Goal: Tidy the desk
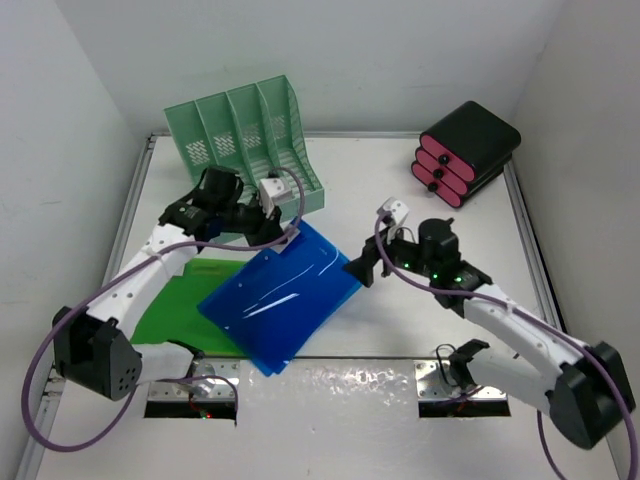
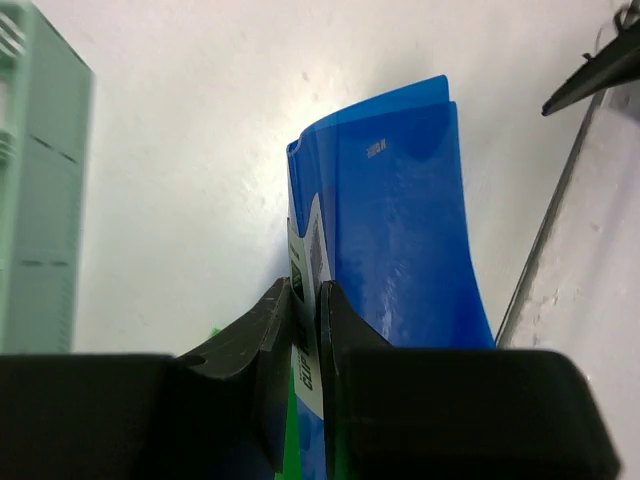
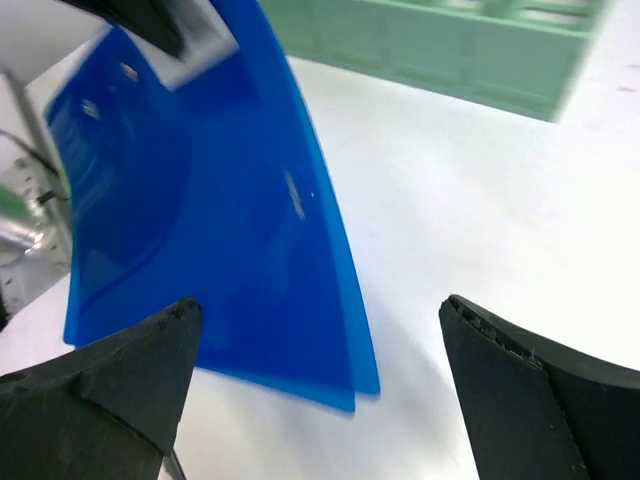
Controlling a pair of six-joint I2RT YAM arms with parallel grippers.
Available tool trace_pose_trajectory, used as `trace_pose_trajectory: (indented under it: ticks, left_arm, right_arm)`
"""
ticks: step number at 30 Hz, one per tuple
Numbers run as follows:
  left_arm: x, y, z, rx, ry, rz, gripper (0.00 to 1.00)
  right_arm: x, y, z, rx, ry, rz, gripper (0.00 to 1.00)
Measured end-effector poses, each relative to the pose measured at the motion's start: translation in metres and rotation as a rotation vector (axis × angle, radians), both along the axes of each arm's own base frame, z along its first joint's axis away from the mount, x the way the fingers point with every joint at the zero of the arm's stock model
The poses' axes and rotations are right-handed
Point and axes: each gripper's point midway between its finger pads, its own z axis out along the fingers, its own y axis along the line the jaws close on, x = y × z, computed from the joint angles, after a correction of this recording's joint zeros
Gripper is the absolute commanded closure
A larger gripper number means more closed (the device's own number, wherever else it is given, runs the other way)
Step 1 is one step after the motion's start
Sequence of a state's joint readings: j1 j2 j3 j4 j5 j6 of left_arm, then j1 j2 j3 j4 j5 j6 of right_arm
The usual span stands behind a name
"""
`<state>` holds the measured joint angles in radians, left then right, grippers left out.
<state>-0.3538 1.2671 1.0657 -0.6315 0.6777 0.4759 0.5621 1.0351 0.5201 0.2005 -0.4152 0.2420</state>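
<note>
A blue plastic folder (image 1: 283, 295) is held tilted over the white desk (image 1: 380, 190), its lower edge near the front rail. My left gripper (image 1: 289, 238) is shut on the folder's far corner, where a white label sits; in the left wrist view the jaws (image 2: 305, 292) pinch that labelled edge and the blue folder (image 2: 400, 230) curves away beyond them. My right gripper (image 1: 362, 270) stands open just right of the folder's right corner. In the right wrist view its fingers (image 3: 318, 303) straddle the blue folder's (image 3: 200, 220) corner without touching it. A green folder (image 1: 190, 300) lies flat, partly under the blue one.
A mint-green slotted file rack (image 1: 245, 140) stands at the back left, just behind the left gripper. A black-and-pink drawer box (image 1: 467, 152) sits at the back right. Thin metal rails (image 1: 528, 240) edge the desk, with white walls around it.
</note>
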Motion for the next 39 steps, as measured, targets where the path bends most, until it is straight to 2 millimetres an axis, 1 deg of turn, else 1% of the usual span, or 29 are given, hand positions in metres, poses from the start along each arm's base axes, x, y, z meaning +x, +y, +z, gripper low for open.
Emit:
trace_pose_trajectory:
  ticks: [3, 6, 9, 12, 14, 16, 19, 21, 25, 27, 30, 33, 35, 37, 38, 39]
  left_arm:
    - [0.007, -0.003, 0.03, -0.039, -0.051, 0.032, 1.0]
    - [0.017, -0.004, 0.055, -0.069, -0.077, 0.09, 1.0]
    - [0.028, -0.004, 0.085, -0.102, -0.116, 0.15, 1.0]
    - [0.036, -0.005, 0.115, -0.15, -0.167, 0.19, 1.0]
    - [0.036, -0.005, 0.133, -0.183, -0.198, 0.206, 1.0]
    - [0.033, -0.005, 0.148, -0.213, -0.22, 0.213, 1.0]
    - [0.029, -0.007, 0.168, -0.253, -0.24, 0.209, 1.0]
    - [0.026, -0.008, 0.179, -0.277, -0.251, 0.203, 1.0]
    - [0.022, -0.011, 0.196, -0.31, -0.266, 0.187, 1.0]
    - [0.019, -0.012, 0.203, -0.327, -0.27, 0.179, 1.0]
    - [0.015, -0.014, 0.215, -0.352, -0.278, 0.159, 1.0]
    - [0.009, -0.017, 0.226, -0.38, -0.286, 0.137, 1.0]
    - [0.006, -0.018, 0.233, -0.395, -0.296, 0.122, 1.0]
    - [0.003, -0.018, 0.236, -0.402, -0.302, 0.114, 1.0]
    - [0.002, -0.018, 0.237, -0.403, -0.303, 0.112, 1.0]
    - [0.001, -0.018, 0.238, -0.404, -0.304, 0.11, 1.0]
  right_arm:
    - [0.004, -0.024, 0.009, -0.002, -0.008, -0.067, 0.01]
    - [0.008, -0.044, 0.013, 0.012, 0.012, -0.125, 0.01]
    - [0.017, -0.062, 0.019, 0.063, 0.028, -0.19, 0.01]
    - [0.021, -0.071, 0.027, 0.143, 0.025, -0.227, 0.01]
    - [0.022, -0.068, 0.032, 0.204, 0.019, -0.217, 0.01]
    - [0.023, -0.06, 0.036, 0.277, 0.03, -0.18, 0.03]
    - [0.031, -0.049, 0.043, 0.356, 0.03, -0.137, 0.04]
    - [0.037, -0.045, 0.046, 0.389, 0.015, -0.119, 0.03]
    - [0.047, -0.04, 0.054, 0.427, -0.017, -0.094, 0.04]
    - [0.053, -0.036, 0.063, 0.446, -0.042, -0.077, 0.04]
    - [0.061, -0.032, 0.083, 0.475, -0.091, -0.045, 0.04]
    - [0.062, -0.024, 0.102, 0.504, -0.144, 0.011, 0.07]
    - [0.061, -0.016, 0.11, 0.506, -0.158, 0.055, 0.08]
    - [0.062, -0.008, 0.115, 0.498, -0.169, 0.086, 0.14]
    - [0.061, -0.005, 0.116, 0.494, -0.174, 0.099, 0.24]
    - [0.059, -0.002, 0.117, 0.491, -0.178, 0.113, 0.31]
